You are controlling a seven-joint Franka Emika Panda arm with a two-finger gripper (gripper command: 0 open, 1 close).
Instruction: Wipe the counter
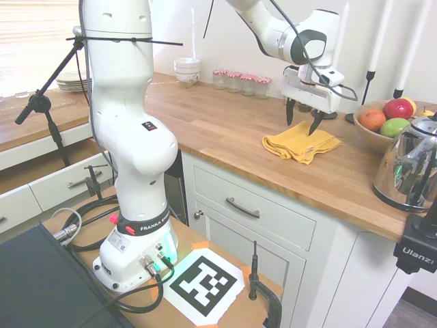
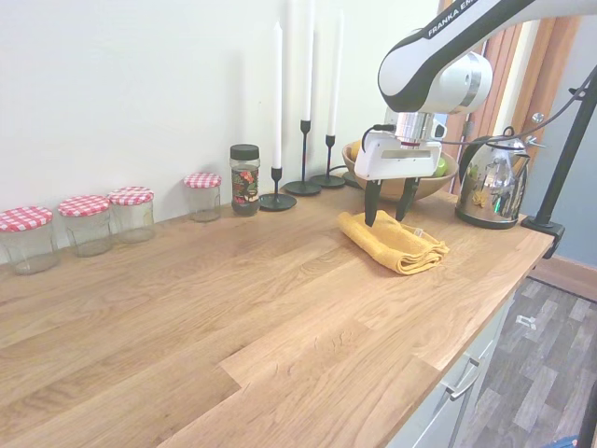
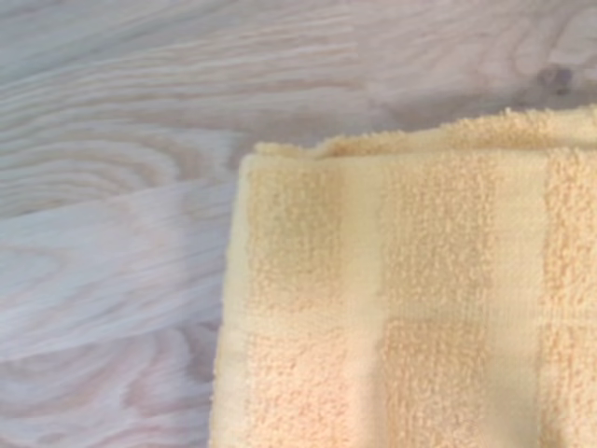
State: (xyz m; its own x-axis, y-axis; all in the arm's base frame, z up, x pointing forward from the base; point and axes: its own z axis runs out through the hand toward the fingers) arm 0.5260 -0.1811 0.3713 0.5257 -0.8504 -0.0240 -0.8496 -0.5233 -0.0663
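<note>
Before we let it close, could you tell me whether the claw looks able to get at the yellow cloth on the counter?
Probably yes. The claw is open right above the yellow cloth, and the counter around the cloth is bare. The kettle and fruit bowl stand off to the side.

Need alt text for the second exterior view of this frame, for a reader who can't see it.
A white robot arm holds its open gripper just above a folded yellow towel on the wooden counter. Along the wall stand red-checked-lid jars, a spice jar, white candles, a fruit bowl and a kettle.
</note>
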